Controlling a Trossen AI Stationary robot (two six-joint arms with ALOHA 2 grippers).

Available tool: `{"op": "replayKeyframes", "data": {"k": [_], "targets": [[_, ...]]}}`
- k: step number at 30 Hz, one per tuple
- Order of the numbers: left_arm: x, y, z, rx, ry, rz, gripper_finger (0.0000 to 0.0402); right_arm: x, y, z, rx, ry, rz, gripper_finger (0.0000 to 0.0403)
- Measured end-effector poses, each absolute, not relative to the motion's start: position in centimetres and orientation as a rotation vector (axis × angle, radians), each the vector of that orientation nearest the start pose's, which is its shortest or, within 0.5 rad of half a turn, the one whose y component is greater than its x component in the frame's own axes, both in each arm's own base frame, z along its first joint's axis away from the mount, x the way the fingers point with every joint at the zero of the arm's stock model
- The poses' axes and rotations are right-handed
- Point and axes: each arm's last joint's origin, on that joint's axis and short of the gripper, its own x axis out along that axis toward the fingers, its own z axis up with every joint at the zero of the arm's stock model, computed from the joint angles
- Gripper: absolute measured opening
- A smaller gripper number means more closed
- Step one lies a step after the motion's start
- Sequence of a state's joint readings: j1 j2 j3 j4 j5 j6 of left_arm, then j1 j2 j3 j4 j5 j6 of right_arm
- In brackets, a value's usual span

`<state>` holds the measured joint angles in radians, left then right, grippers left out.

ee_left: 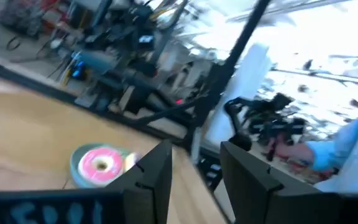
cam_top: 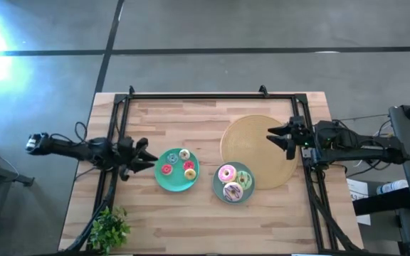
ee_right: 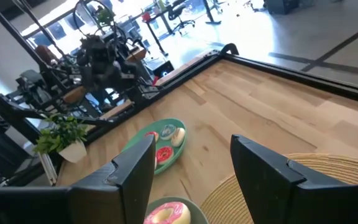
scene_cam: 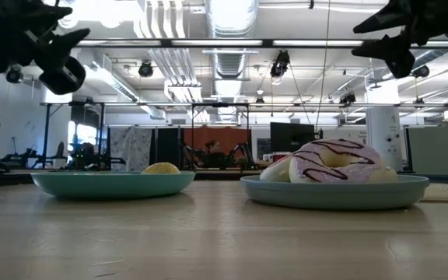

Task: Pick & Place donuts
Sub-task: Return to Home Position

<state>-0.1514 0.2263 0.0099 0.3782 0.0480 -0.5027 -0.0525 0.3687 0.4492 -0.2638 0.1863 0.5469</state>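
Two teal plates sit on the wooden table. The left plate (cam_top: pixel 176 181) holds several tiny donuts (cam_top: pixel 188 166), red, orange, pale and blue. On the right plate (cam_top: pixel 224 193) lie a pink-iced donut (cam_top: pixel 227 173), a white-brown one (cam_top: pixel 232 190) and a green one (cam_top: pixel 245 179). My left gripper (cam_top: pixel 148 160) hovers open just left of the left plate, pointing toward the table's right edge. My right gripper (cam_top: pixel 275 139) hangs open over the tan woven disc (cam_top: pixel 251 153), pointing left. Neither has anything between its fingers (ee_left: pixel 157 174) (ee_right: pixel 135 171).
A small potted plant (cam_top: pixel 109 227) stands at the table's near left corner. A black frame (cam_top: pixel 191 96) runs along the far edge and both sides. Beyond the table, a person's blue sleeve (ee_left: pixel 347 149) shows in the left wrist view.
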Motion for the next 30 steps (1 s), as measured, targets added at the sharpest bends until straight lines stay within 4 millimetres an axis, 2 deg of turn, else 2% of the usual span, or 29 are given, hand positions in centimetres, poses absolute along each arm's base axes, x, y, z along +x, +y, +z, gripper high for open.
{"op": "replayKeyframes", "data": {"k": [9,18,30], "targets": [[10.5,-0.9,17.4,-0.441,-0.03,-0.162,0.011,11.3,-1.1,24.3,0.445,0.194,-0.294,0.0201],[10.5,-0.9,16.1,-0.697,0.114,-0.121,0.011,11.4,-1.1,21.7,0.436,0.292,-0.314,0.0201],[10.3,-0.9,16.3,-0.713,0.092,-0.128,0.011,11.3,-1.1,18.0,0.426,0.399,-0.334,0.0201]]}}
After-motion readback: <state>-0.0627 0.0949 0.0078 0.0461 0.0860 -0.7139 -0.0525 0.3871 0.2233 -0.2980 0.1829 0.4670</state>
